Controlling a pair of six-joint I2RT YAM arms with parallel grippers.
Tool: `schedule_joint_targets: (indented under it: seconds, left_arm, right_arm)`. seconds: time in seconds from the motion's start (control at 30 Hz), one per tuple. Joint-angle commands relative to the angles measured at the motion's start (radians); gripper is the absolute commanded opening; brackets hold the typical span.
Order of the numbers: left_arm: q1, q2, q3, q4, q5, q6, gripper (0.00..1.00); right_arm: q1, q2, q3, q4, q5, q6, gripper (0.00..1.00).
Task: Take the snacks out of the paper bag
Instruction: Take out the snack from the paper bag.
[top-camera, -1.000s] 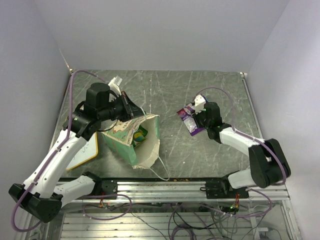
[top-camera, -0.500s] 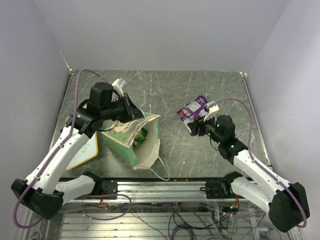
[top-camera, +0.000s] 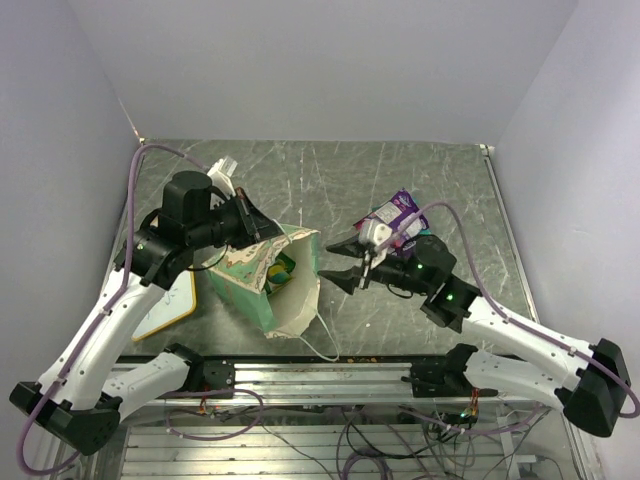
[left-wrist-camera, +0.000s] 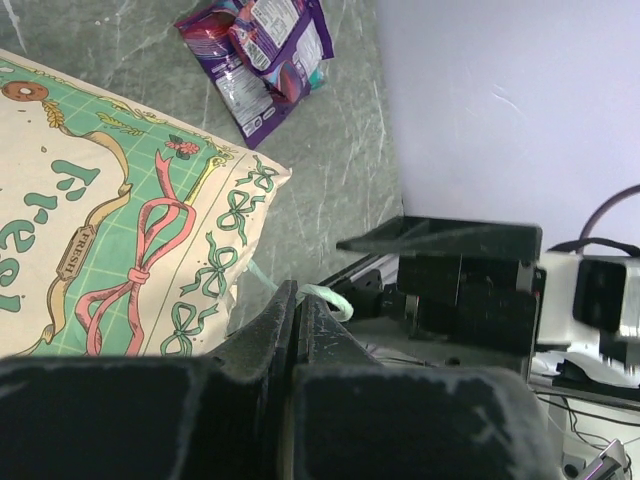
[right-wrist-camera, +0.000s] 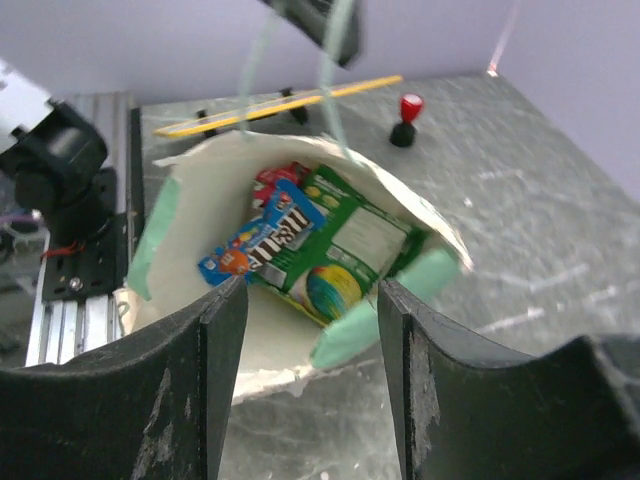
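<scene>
The paper bag (top-camera: 262, 285) lies tipped on the table with its mouth facing right. My left gripper (top-camera: 262, 228) is shut on its thin string handle (left-wrist-camera: 332, 298) and holds the upper rim up; the printed bag side (left-wrist-camera: 120, 220) shows below the shut fingers (left-wrist-camera: 280, 330). My right gripper (top-camera: 346, 264) is open and empty, just right of the bag mouth and aimed into it. Between its fingertips I see the snacks inside: a blue packet (right-wrist-camera: 262, 243), a green packet (right-wrist-camera: 345, 250) and a bit of red behind. A purple packet (top-camera: 392, 217) lies on the table behind the right wrist, also in the left wrist view (left-wrist-camera: 262, 50).
A wood-framed whiteboard (top-camera: 165, 305) lies left of the bag. A small red-topped black object (right-wrist-camera: 405, 118) stands on the table beyond the bag. The aluminium rail (top-camera: 320, 372) runs along the near edge. Walls close in on three sides.
My right gripper opened and let go of the purple packet, which now lies on the table. The right arm then swung left to the bag mouth. The left gripper kept its hold.
</scene>
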Motion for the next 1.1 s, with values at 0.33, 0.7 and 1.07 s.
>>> schedule_joint_targets:
  seconds: [0.33, 0.7, 1.07]
  left_arm:
    - [0.003, -0.006, 0.034, -0.025, -0.001, 0.019, 0.07]
    - [0.003, -0.032, 0.007, -0.007, 0.010, -0.019, 0.07]
    - [0.003, -0.016, -0.001, 0.000, 0.030, -0.019, 0.07]
  right_arm:
    - [0.226, 0.332, 0.231, -0.247, 0.054, -0.689, 0.56]
    - [0.281, 0.536, 0.238, -0.136, 0.118, -0.785, 0.59]
    - [0.284, 0.712, 0.302, -0.057, 0.196, -0.905, 0.62]
